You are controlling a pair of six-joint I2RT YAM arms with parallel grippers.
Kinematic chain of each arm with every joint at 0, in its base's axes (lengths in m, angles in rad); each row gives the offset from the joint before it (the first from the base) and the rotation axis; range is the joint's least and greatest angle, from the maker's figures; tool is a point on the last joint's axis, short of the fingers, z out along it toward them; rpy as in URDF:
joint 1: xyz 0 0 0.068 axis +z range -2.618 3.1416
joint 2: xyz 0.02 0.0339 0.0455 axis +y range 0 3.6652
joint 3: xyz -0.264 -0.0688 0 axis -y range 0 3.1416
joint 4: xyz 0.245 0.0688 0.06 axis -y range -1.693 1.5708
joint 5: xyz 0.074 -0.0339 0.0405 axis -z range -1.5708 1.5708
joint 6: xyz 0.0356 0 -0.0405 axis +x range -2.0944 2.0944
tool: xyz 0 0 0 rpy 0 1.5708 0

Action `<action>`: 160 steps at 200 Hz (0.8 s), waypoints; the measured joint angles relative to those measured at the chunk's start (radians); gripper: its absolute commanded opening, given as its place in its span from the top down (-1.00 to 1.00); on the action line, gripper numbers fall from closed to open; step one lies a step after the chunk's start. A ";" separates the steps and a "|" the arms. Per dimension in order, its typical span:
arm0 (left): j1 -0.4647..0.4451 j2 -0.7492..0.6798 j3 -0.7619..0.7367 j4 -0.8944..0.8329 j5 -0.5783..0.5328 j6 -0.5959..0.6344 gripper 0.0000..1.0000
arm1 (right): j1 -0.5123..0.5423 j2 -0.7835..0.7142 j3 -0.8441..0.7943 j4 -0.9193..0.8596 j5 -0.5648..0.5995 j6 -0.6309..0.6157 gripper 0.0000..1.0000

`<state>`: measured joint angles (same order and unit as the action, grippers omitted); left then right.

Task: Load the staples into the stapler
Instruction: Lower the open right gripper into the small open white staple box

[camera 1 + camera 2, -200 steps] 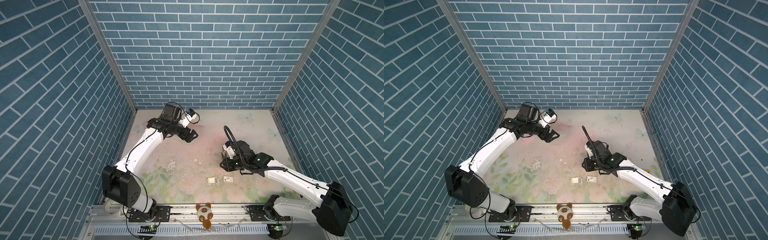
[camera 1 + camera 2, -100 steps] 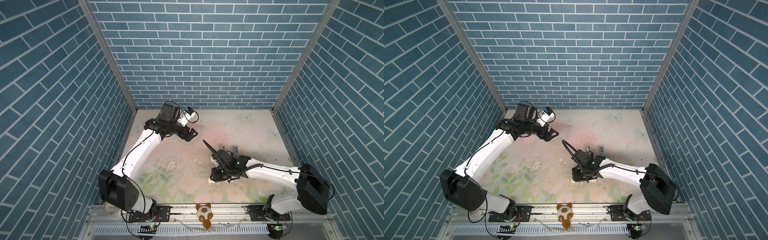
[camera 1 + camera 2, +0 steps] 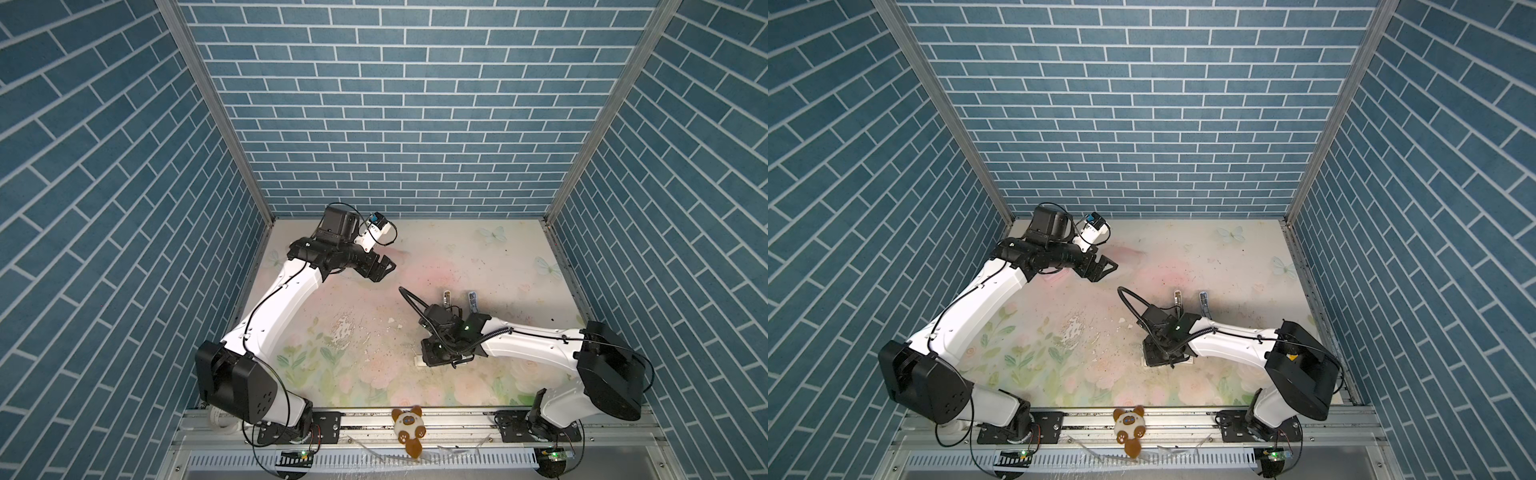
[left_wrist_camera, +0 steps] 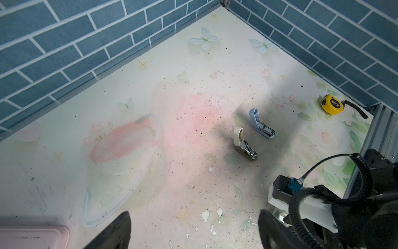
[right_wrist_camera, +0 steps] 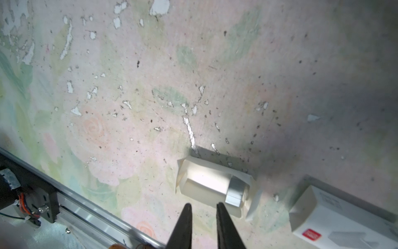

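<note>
Staples point(image 5: 235, 189) are seen in a white tray point(image 5: 182, 167) on the table point(image 5: 129, 64), the right jaws narrowly parted just beside it, gripping nothing; the left jaws are spread wide.

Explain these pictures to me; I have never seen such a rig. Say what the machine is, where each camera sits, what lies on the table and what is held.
These are two white robot arms at a flowered table, each ending in a gripper. Two pictures look down from overhead; two come from cameras on the wrists. The left gripper hangs wide open and empty near the back. Its camera shows two opened staplers, a cream stapler and a blue stapler, and a yellow tape measure. The right gripper, jaws nearly together and empty, hovers by a small white tray of grey staples; its white sleeve with a red mark lies beside. Nothing is held.
</note>
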<state>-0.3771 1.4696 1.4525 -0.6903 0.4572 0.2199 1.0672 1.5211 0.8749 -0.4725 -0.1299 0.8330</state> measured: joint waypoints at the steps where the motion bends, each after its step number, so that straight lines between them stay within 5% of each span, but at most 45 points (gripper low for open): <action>1: 0.000 0.000 0.000 0.000 0.000 0.000 -0.86 | 0.000 0.000 0.000 0.000 0.000 0.000 0.56; 160: 0.000 0.000 0.000 0.000 0.000 0.000 -0.87 | 0.031 0.097 0.089 -0.093 0.093 -0.003 0.55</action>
<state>-0.3771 1.4696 1.4525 -0.6899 0.4572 0.2199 1.0977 1.6180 0.9642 -0.5655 -0.0372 0.8299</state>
